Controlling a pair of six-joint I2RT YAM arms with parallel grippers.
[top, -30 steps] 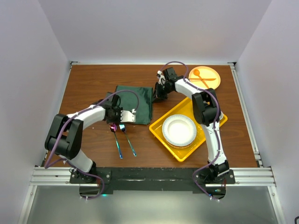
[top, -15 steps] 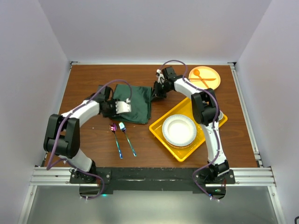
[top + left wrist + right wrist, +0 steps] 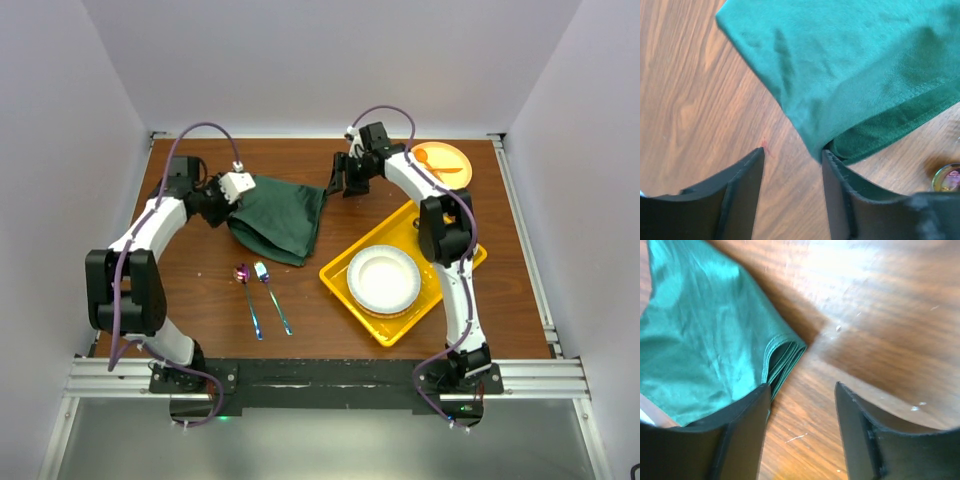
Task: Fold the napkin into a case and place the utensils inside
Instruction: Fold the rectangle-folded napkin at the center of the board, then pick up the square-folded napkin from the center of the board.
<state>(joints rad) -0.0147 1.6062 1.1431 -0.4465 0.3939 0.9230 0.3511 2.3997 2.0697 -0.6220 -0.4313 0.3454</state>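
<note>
The dark green napkin (image 3: 282,218) lies folded and slightly askew at mid-table; its layered edges show in both wrist views (image 3: 850,70) (image 3: 705,340). My left gripper (image 3: 228,203) is at its left corner, open (image 3: 792,162), holding nothing, with the right finger against the cloth's folded edge. My right gripper (image 3: 338,186) hovers at the napkin's far right corner, open (image 3: 802,390), over bare wood. The iridescent spoon (image 3: 246,290) and fork (image 3: 272,295) lie side by side in front of the napkin; the spoon's bowl (image 3: 947,177) shows in the left wrist view.
A yellow tray (image 3: 340,270) with a white plate (image 3: 383,278) sits to the right of the utensils. An orange plate (image 3: 450,178) holding an orange spoon and fork stands at the back right. Grey walls close in the wooden table (image 3: 200,290).
Both grippers went from shut to open and let go of the napkin. The left arm swung back and left; the right gripper drew back slightly. The napkin now lies skewed.
</note>
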